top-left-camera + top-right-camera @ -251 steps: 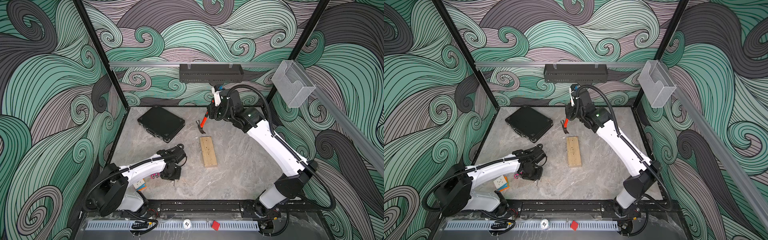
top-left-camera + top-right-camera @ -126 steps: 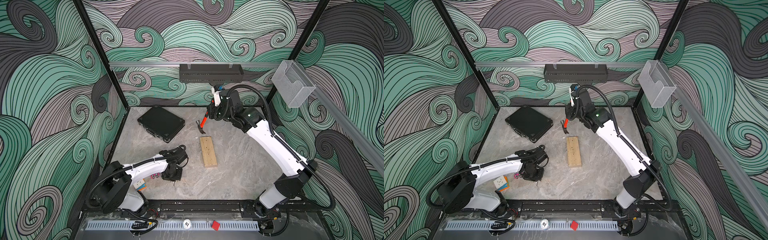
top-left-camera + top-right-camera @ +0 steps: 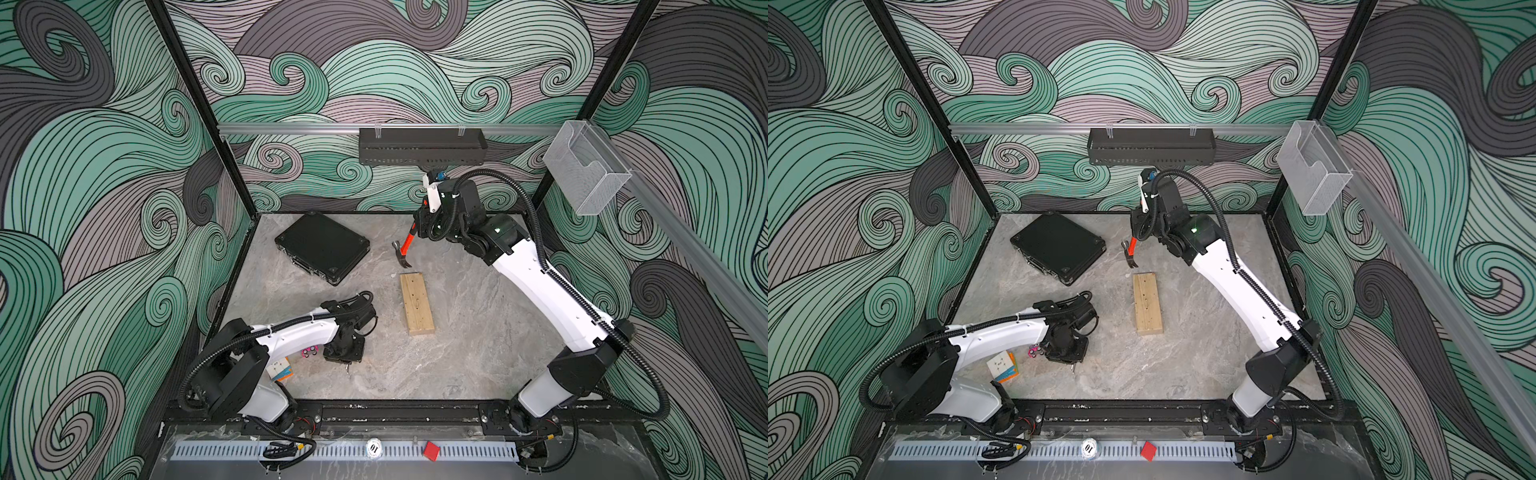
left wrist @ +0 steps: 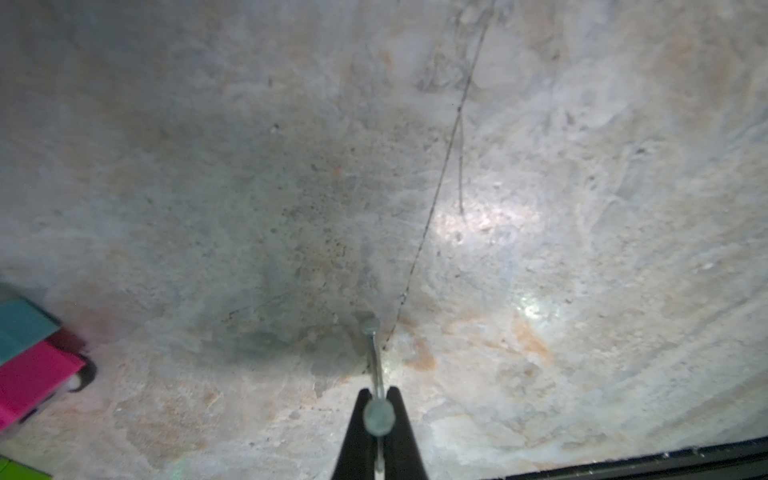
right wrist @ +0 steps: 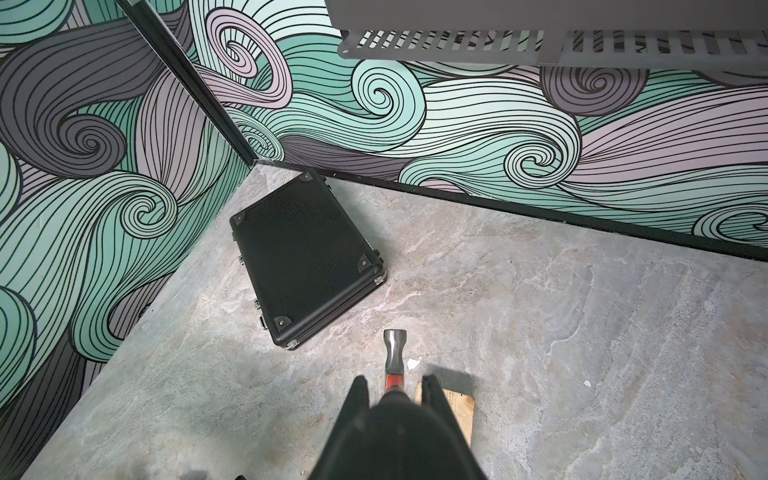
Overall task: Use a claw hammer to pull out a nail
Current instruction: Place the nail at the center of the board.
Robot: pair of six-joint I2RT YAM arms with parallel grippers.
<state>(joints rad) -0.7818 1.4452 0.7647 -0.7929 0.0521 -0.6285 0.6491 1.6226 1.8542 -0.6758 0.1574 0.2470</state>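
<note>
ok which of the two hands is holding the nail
The left hand, low over the table by the coloured cube, pinches the nail; the right hand grips the hammer instead.

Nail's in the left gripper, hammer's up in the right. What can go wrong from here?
1. The nail is pinched only at the left gripper tips, low over the table; it may slip or jab it.
2. The hammer hangs from the right gripper near the block; a slip could strike it.
</note>
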